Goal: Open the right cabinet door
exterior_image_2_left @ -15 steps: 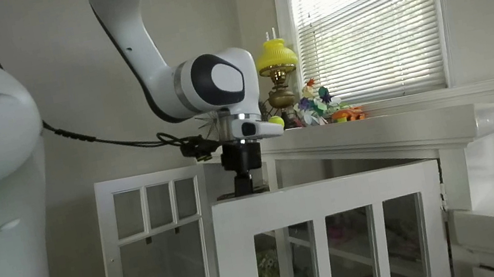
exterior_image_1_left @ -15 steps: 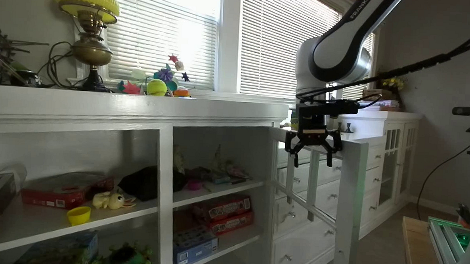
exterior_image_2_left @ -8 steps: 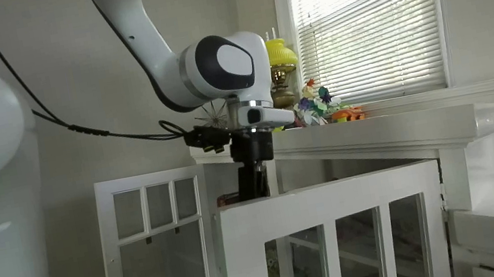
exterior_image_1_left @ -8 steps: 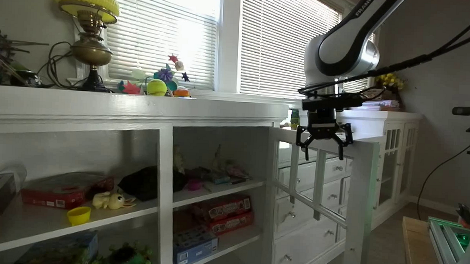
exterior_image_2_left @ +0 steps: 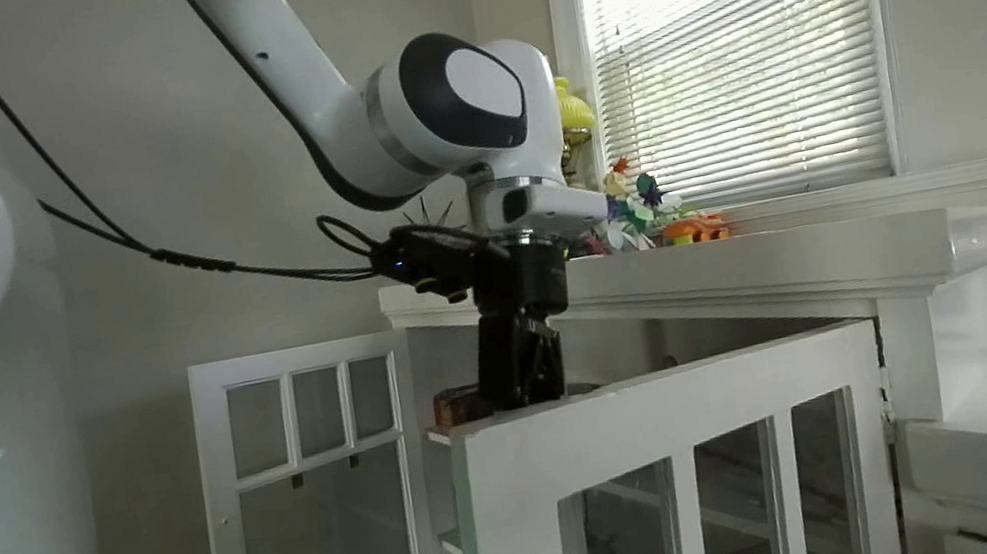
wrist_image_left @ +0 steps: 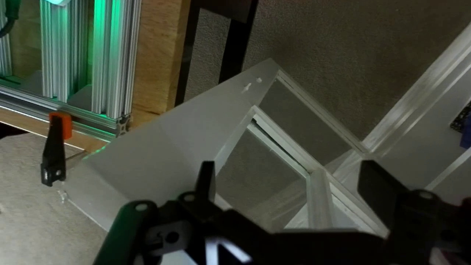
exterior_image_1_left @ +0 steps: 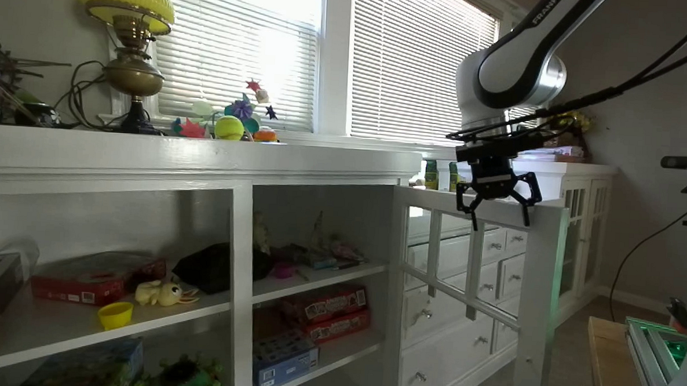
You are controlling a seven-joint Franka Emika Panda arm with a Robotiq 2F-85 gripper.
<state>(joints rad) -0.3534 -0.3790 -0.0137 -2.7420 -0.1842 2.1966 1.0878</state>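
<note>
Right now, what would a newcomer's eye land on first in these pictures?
Probably the robot arm, its gripper spread by the inner face of the open right cabinet door, near the top. Next, likely the yellow-shaded brass lamp on the white cabinet top, toward the left of an exterior view. Then perhaps the yellow cup on the shelf below.

You've swung the right cabinet door [exterior_image_1_left: 535, 306] wider, its free edge now farther from the shelves [exterior_image_1_left: 328, 281], and your gripper [exterior_image_1_left: 500, 224] has travelled along with it and tipped from upright to a slant. In an exterior view, your arm [exterior_image_2_left: 464, 109] now hides most of the lamp [exterior_image_2_left: 577, 110]
</note>
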